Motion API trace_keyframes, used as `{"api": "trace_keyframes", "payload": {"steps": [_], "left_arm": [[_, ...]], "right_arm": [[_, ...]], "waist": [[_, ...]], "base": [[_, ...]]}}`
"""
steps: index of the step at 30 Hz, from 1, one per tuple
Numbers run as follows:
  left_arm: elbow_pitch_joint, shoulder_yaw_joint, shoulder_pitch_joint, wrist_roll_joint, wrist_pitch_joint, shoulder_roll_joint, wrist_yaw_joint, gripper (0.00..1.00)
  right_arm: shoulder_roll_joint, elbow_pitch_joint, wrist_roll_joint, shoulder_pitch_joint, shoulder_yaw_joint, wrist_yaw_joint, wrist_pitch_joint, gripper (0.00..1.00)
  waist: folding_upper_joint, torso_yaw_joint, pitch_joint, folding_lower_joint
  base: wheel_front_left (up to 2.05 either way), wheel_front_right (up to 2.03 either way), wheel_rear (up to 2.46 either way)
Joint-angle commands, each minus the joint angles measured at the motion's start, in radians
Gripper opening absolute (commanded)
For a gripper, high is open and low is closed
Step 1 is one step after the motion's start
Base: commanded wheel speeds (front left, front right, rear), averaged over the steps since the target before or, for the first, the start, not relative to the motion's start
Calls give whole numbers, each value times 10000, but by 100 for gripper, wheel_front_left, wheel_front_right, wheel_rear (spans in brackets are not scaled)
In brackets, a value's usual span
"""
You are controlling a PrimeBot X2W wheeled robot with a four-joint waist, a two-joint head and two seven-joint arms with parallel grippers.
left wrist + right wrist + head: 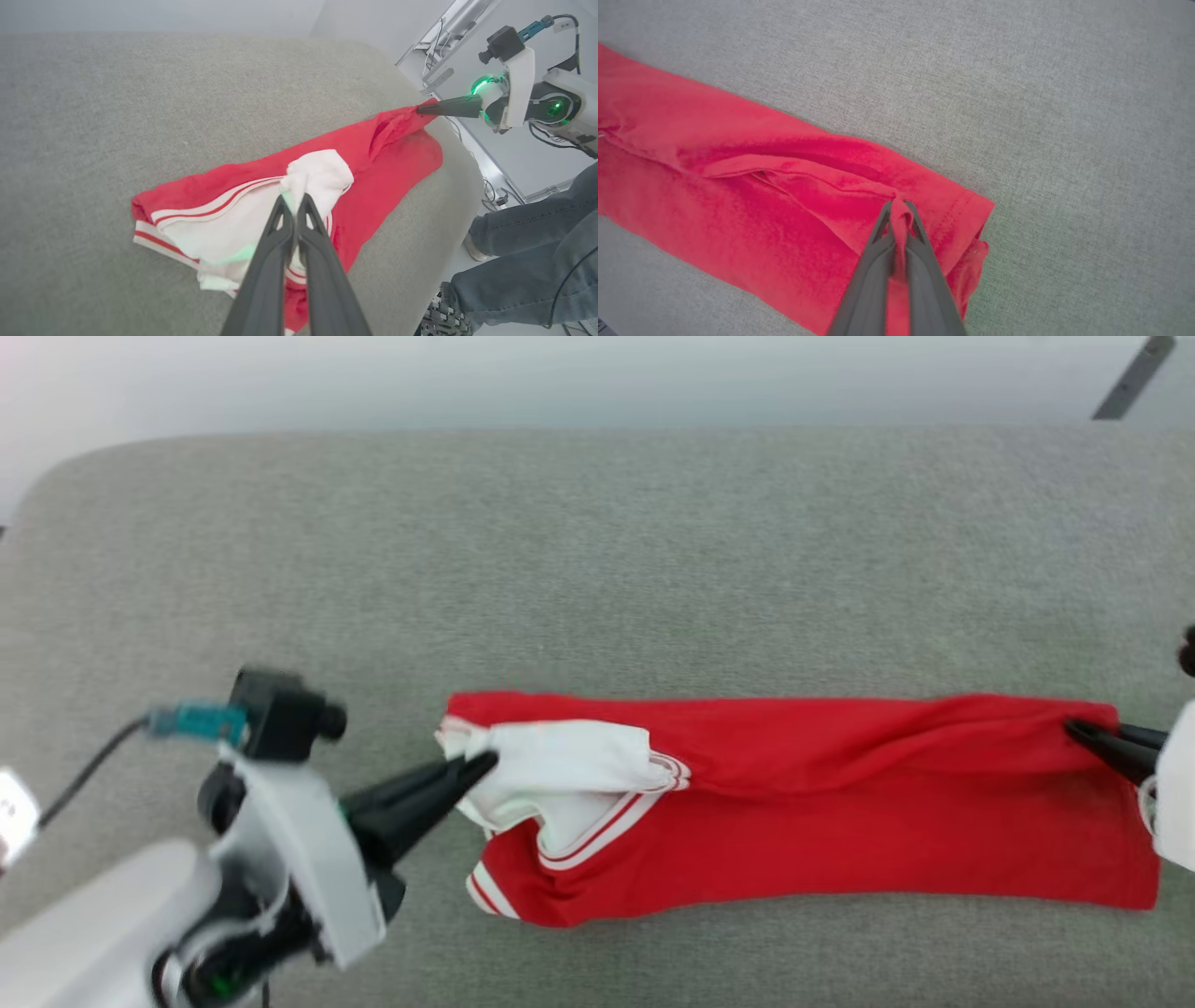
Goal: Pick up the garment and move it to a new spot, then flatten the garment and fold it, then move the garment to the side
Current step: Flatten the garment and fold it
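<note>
The garment (822, 803) lies as a long red strip folded lengthwise across the grey padded surface, its white sleeve (569, 761) with red stripe trim bunched on top at the left end. My left gripper (485, 765) is shut on that white sleeve (317, 175), fingers (280, 224) pinching a pleat of it. At the strip's right end my right gripper (1074, 728) is shut on a pinch of red fabric near the hem (952, 219), its fingers (882, 228) closed around the fold. The numerals are hidden.
The grey surface (597, 560) has a rounded corner at far left and wide free room beyond the garment. In the left wrist view a person's legs in jeans (528, 261) stand off the surface's edge, near floor cables (495, 196).
</note>
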State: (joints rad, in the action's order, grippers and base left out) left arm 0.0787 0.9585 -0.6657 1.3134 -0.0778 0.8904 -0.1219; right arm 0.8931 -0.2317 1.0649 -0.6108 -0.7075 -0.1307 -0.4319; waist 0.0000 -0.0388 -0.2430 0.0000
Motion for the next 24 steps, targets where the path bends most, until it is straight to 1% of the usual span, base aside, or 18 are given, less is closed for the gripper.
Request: {"api": "trace_keyframes", "payload": {"steps": [1, 3, 5, 7, 12, 14, 17, 18, 19, 20, 21, 22, 23, 24], "left_arm": [[98, -47, 211, 95, 129, 74, 55, 0], [366, -48, 629, 228, 425, 174, 97, 0], [486, 54, 1016, 354, 619, 92, 136, 0], [350, 222, 1244, 204, 741, -1, 180, 0], [-843, 531, 1395, -150, 1070, -773, 300, 0], [-1323, 545, 1316, -168, 1191, -1131, 256, 0], [-1914, 602, 1201, -224, 1356, -1488, 139, 0], [-2055, 589, 1172, -202, 1437, -1591, 98, 9], [-2183, 551, 1154, -175, 1541, -1668, 59, 28], [-2296, 520, 1161, -156, 1647, -1728, 53, 47], [-2368, 508, 1184, -134, 1737, -1768, 15, 88], [-2424, 490, 1200, -128, 1828, -1802, -8, 100], [-2465, 469, 1231, -110, 1939, -1826, -18, 100], [-2495, 443, 1258, -101, 2042, -1843, -40, 100]], "right_arm": [[56, -14, 107, 197, 121, 2, 92, 0], [149, -93, 202, 459, 290, 2, 230, 0], [127, -215, 210, 703, 415, 2, 289, 0], [-17, -341, 149, 846, 442, 2, 296, 0], [-453, -838, 15, 884, 592, 2, 473, 0], [-584, -1008, -45, 831, 694, 2, 572, 0], [-711, -1157, -156, 751, 713, 2, 684, 0], [-733, -1194, -183, 748, 734, 2, 717, 0], [-756, -1223, -172, 737, 784, 2, 783, 0], [-781, -1243, -126, 730, 872, 2, 859, 4], [-805, -1260, -74, 734, 970, 2, 944, 28], [-821, -1254, -22, 774, 1051, 2, 1002, 47], [-812, -1216, 19, 840, 1100, 2, 1058, 88], [-784, -1166, 60, 922, 1154, 2, 1085, 100]], "waist": [[0, -162, 123, 0], [0, -210, 104, 0], [0, -248, 63, 0], [0, -256, -25, 0], [0, -307, -312, 0], [0, -319, -443, 0], [0, -315, -582, 0], [0, -318, -599, 0], [0, -316, -606, 0], [0, -315, -601, 0], [0, -319, -579, 0], [0, -337, -531, 0], [0, -359, -476, 0], [0, -395, -408, 0]], "base": [[0, 0, 0], [0, 0, 0], [0, 0, 0], [0, 0, 0], [0, 0, 0], [0, 0, 0], [0, 0, 0], [0, 0, 0], [0, 0, 0], [0, 0, 0], [0, 0, 0], [0, 0, 0], [0, 0, 0], [0, 0, 0]]}}
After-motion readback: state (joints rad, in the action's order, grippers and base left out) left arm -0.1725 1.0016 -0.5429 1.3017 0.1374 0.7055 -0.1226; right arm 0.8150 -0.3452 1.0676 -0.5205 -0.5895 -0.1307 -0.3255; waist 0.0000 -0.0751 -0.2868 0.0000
